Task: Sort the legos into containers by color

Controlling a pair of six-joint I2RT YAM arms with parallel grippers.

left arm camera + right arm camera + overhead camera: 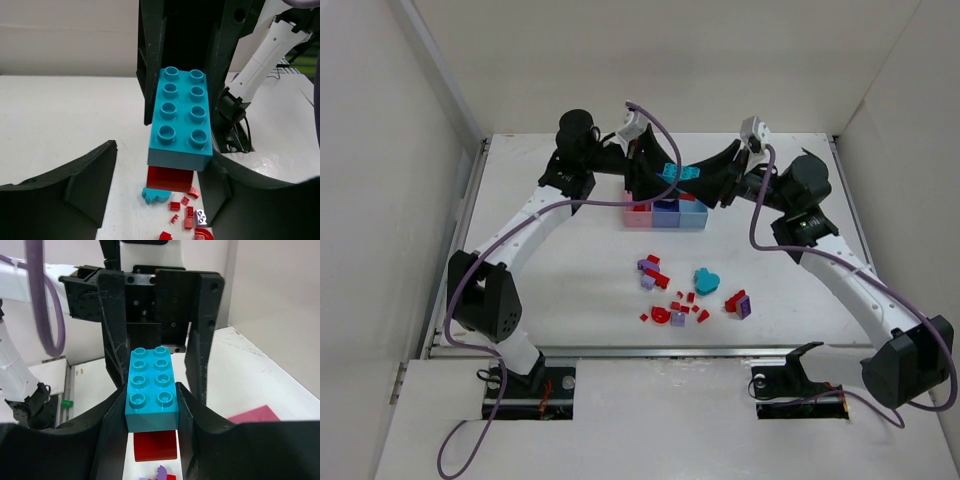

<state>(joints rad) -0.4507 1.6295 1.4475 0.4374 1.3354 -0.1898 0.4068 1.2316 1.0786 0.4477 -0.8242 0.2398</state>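
Observation:
A teal eight-stud lego brick [678, 173] hangs in the air over the row of containers [665, 217], which are pink, purple-blue and light blue. My right gripper [152, 412] is shut on the brick [152, 390], one finger on each long side. From the opposite side my left gripper [164, 165] straddles the same brick [180, 120]. It is open, with a wide gap on its left side. A red piece [155, 445] shows beneath the brick. Loose legos lie nearer the arms: a teal heart [706, 280], and red and lilac bits [678, 308].
Both arms meet at the far middle of the table, their purple cables [760, 225] looping beside them. A small purple and red cluster [651, 272] and another [738, 303] flank the heart. White walls close in the table on three sides.

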